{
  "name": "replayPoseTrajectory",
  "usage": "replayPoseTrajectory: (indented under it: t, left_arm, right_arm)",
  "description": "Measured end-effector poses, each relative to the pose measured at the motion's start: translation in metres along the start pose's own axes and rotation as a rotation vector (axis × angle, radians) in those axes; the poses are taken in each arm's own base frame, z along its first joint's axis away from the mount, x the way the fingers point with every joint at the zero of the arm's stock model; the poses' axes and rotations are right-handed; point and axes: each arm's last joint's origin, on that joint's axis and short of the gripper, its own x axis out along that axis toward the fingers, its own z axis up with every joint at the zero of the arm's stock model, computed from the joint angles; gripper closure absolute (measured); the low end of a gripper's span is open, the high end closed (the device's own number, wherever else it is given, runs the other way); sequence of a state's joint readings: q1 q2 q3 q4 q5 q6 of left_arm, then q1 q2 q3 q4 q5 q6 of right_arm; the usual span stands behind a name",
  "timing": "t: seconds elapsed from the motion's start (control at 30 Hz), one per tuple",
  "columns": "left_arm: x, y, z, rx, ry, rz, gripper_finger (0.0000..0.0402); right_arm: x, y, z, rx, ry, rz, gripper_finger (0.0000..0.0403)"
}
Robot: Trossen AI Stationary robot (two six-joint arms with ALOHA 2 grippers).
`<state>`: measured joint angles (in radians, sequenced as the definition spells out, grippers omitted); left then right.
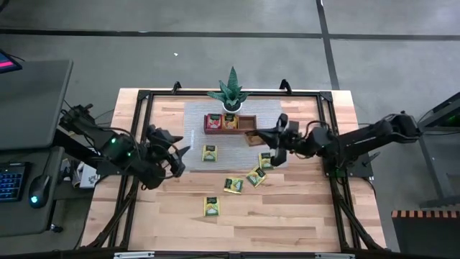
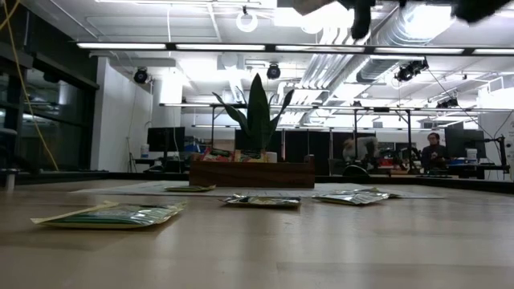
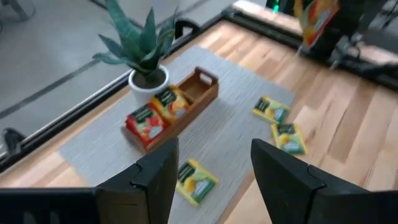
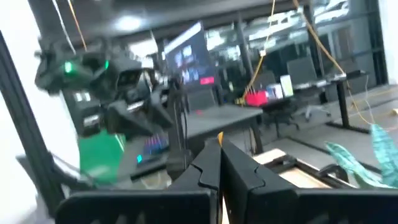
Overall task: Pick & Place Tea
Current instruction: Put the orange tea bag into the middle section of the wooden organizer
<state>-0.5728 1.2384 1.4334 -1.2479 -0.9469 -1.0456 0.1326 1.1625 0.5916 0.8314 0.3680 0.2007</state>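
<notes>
Packet in right tool cut off by frame edge; label unreadable.

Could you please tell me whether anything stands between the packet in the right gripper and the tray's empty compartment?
Nothing visible does. The right gripper holds an orange packet in the air beside the tray, next to its empty compartment. The plant stands behind the tray, off that path.

Table: pale wood planks, smooth, matt sheen. Mat: grey woven cloth, fine ribbed texture. Tray: dark brown wood, smooth. Tea packets: glossy foil-like wrap, crinkled edges. Plant pot: white, smooth. Gripper fingers: black matt plastic.
</notes>
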Motion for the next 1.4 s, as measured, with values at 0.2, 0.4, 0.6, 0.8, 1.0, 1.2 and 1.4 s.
replayPoseTrajectory:
  t: [0.2, 0.4, 0.6, 0.8, 1.0, 1.2, 1.4]
  left_arm:
    - [0.008, -0.004, -0.012, -0.013, -0.056, 0.019, 0.0204]
    - [0.013, -0.002, -0.019, 0.039, -0.117, 0.083, 0.0204]
    - [0.01, 0.011, -0.02, 0.037, -0.159, 0.095, 0.0204]
    - [0.008, 0.04, -0.033, 0.021, -0.159, 0.084, 0.0204]
    - [0.009, 0.069, -0.054, -0.056, -0.147, -0.008, 0.0204]
    - [0.01, 0.087, -0.067, -0.113, -0.17, -0.13, 0.0204]
    - [0.009, 0.097, -0.07, -0.098, -0.178, -0.162, 0.0204]
  right_arm:
    - [-0.002, -0.038, -0.033, 0.095, 0.007, -0.062, 0.0403]
    - [0.034, -0.065, -0.05, 0.091, 0.063, -0.112, 0.0403]
    - [0.066, -0.095, -0.079, 0.141, 0.113, -0.179, 0.0403]
    - [0.071, -0.115, -0.115, 0.22, 0.089, -0.235, 0.0403]
    - [0.086, -0.131, -0.126, 0.231, 0.092, -0.267, 0.0403]
    - [0.099, -0.141, -0.129, 0.22, 0.146, -0.306, 0.0403]
    - [0.101, -0.149, -0.132, 0.228, 0.198, -0.381, 0.0403]
